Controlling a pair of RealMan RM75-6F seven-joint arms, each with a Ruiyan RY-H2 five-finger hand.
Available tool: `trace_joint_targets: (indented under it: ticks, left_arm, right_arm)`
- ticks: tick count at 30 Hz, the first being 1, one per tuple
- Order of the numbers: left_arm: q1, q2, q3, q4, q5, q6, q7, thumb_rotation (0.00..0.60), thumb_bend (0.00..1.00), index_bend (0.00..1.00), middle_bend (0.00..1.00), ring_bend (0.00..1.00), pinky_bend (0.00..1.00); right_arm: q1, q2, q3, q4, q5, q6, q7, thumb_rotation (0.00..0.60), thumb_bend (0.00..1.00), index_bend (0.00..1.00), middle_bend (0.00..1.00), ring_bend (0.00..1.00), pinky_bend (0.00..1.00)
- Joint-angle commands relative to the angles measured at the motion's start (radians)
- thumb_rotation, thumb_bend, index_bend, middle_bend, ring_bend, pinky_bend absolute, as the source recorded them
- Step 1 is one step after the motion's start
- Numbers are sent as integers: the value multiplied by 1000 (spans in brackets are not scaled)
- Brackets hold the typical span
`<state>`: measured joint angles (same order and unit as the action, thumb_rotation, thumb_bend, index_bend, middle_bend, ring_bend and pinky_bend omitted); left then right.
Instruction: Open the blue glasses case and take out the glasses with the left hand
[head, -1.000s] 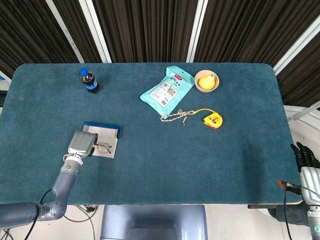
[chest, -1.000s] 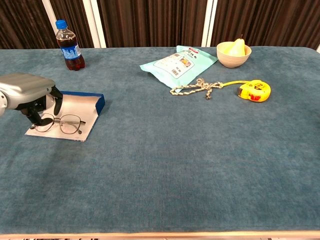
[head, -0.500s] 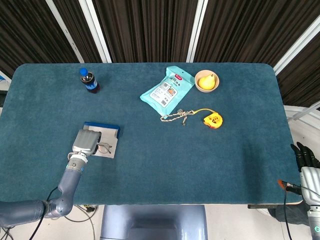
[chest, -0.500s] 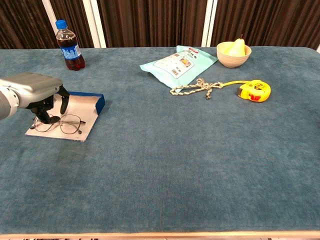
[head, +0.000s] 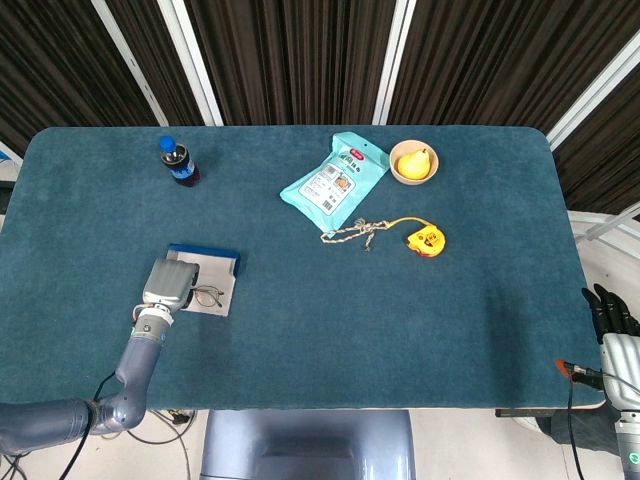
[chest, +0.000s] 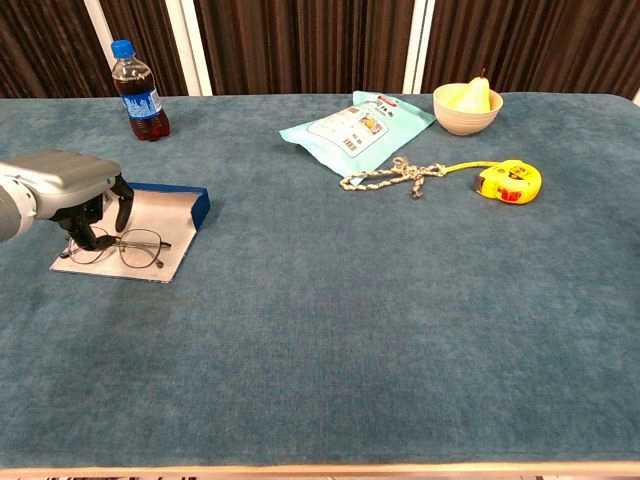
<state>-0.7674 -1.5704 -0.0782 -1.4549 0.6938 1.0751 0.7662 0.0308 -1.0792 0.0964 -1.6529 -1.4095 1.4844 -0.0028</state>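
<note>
The blue glasses case (head: 203, 256) lies open at the front left of the table, its pale inside facing up (chest: 150, 215). Thin wire-framed glasses (head: 207, 295) lie flat on that pale surface (chest: 135, 247). My left hand (head: 168, 283) hovers over the left end of the case, palm down. In the chest view the left hand (chest: 65, 180) has its fingers (chest: 78, 232) curled down to the left lens, and I see no grip on the frame. My right hand (head: 612, 325) hangs off the table's right edge, fingers straight, holding nothing.
A cola bottle (head: 178, 162) stands at the back left. A teal snack bag (head: 334, 180), a bowl with a pear (head: 414, 163), a knotted rope (head: 355, 232) and a yellow tape measure (head: 426, 239) lie at the back centre-right.
My left hand has shifted slightly over the case's left end, a little right and then back. The glasses and case have not moved. The right hand is still.
</note>
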Motion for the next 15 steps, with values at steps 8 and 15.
trace_joint_targets:
  ticks: [8,15]
  left_arm:
    - [0,-16,2,6,-1,-8,13,600,373,552,1000,942,994]
    - [3,-18,-1,9,-2,-7,15,600,461,612,1000,948,1000]
  right_arm:
    - [0,1,1,0,1,0,2,600,188,0,0,0,209]
    - [0,1,0,1,-1,1,5,600,188,0,0,0,209]
